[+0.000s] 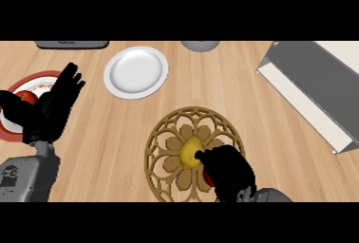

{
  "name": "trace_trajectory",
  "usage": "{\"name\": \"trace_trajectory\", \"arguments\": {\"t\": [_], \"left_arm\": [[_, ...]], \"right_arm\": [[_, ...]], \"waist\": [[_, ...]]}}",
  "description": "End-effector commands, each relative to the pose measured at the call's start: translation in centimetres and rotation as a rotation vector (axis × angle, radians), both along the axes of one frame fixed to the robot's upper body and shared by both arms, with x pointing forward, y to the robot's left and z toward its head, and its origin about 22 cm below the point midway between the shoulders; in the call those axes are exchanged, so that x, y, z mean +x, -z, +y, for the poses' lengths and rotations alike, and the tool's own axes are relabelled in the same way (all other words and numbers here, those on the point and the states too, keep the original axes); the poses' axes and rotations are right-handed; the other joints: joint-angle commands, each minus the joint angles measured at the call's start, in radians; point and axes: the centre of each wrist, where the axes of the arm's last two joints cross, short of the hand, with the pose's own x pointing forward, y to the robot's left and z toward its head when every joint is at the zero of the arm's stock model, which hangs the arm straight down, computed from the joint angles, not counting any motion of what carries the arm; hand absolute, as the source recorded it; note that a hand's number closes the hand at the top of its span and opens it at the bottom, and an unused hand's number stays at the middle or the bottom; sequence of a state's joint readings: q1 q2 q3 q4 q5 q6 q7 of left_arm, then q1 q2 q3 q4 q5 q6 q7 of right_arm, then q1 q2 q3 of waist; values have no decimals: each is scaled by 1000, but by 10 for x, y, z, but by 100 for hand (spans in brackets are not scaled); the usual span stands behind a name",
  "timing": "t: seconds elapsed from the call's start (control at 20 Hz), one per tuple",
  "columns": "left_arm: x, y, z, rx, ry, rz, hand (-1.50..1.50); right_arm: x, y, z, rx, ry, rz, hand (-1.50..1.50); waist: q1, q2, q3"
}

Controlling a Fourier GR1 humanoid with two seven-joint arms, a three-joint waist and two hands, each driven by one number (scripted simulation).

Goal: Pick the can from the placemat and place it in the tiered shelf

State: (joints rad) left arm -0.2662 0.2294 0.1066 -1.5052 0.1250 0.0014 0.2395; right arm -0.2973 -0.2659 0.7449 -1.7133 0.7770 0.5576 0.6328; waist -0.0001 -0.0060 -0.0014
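Observation:
The can [188,152] shows as a red patch, lying at the lower part of the round, tan openwork placemat [168,128]. My right hand [228,173] comes in from the lower edge and is curled round the can's right side, hiding most of it. The tiered shelf [308,90], grey with white boards, stands at the right, well apart from the hand. My left hand [52,107] rests open at the left with fingers up, holding nothing.
A white plate [136,71] lies behind the placemat. Under my left hand sits a red-rimmed plate [38,78] with some food on it. A grey round object [201,45] and a dark flat object [71,44] sit at the far edge.

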Motion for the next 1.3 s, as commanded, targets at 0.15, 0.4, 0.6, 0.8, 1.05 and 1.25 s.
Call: {"name": "trace_trajectory", "arguments": {"t": [0.15,0.4,0.6,0.8,1.05,1.25], "left_arm": [[3,14,-19,5,-5,1,0],[-5,19,-3,22,5,18,0],[4,-2,0,-5,0,14,0],[-7,-4,12,14,13,1,0],[-10,5,5,0,-9,2,0],[-2,6,4,4,-25,10,0]], "right_arm": [[3,11,-9,-14,-116,-84,150],[-15,17,3,80,-76,-151,150],[-52,45,7,135,35,-113,150],[-67,37,18,254,85,-149,150],[-74,-18,19,615,192,-240,150],[-93,-72,-4,769,224,-427,150]], "waist": [[0,6,1],[-2,6,1],[-9,5,2],[-2,4,2],[-5,2,2],[-22,1,1]]}}
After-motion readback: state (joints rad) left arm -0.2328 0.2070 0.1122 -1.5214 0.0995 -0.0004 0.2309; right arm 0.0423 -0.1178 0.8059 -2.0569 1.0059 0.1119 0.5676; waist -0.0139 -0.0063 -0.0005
